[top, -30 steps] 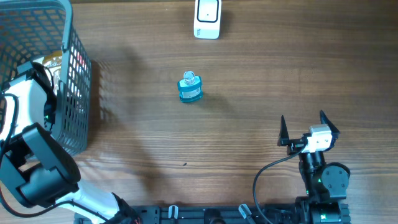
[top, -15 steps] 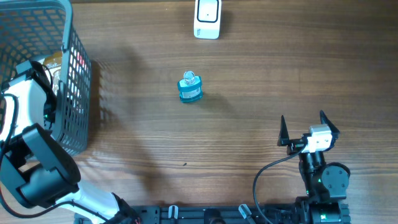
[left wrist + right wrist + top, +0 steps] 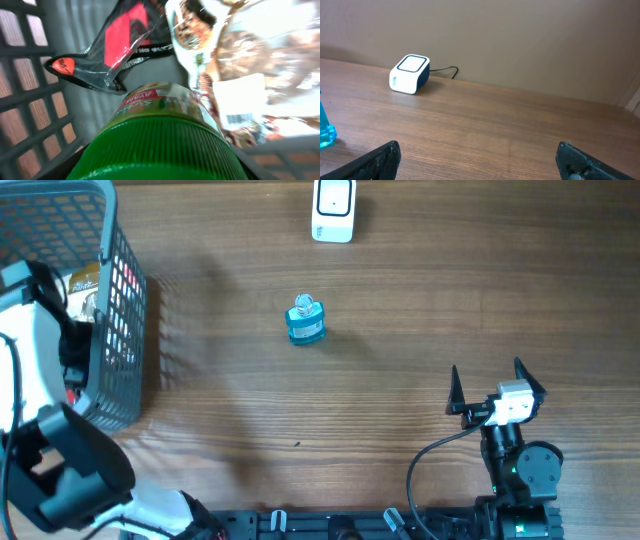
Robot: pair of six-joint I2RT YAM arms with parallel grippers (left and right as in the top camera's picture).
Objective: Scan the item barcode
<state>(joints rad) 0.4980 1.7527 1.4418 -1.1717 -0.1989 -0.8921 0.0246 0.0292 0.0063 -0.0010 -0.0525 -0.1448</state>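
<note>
In the left wrist view a jar with a ribbed green lid (image 3: 155,145) and a green-and-white label fills the lower frame. My left gripper (image 3: 155,167) is shut on that lid, its dark fingers pressed against both sides. It is inside the grey basket (image 3: 122,350), where the white left arm (image 3: 35,330) hides it from overhead. The white barcode scanner (image 3: 333,210) stands at the table's far edge, also in the right wrist view as the scanner (image 3: 409,74). My right gripper (image 3: 490,385) rests open at the near right, nothing between its fingers.
A small blue bottle (image 3: 305,321) stands mid-table. The basket also holds a red-and-black packet (image 3: 120,40) and a clear packet with a barcode label (image 3: 239,102). Basket walls (image 3: 35,100) stand close on the left of the jar.
My left gripper narrowed onto the green lid, and the left arm shifted toward the far side of the basket. The right arm and the blue bottle stayed put.
</note>
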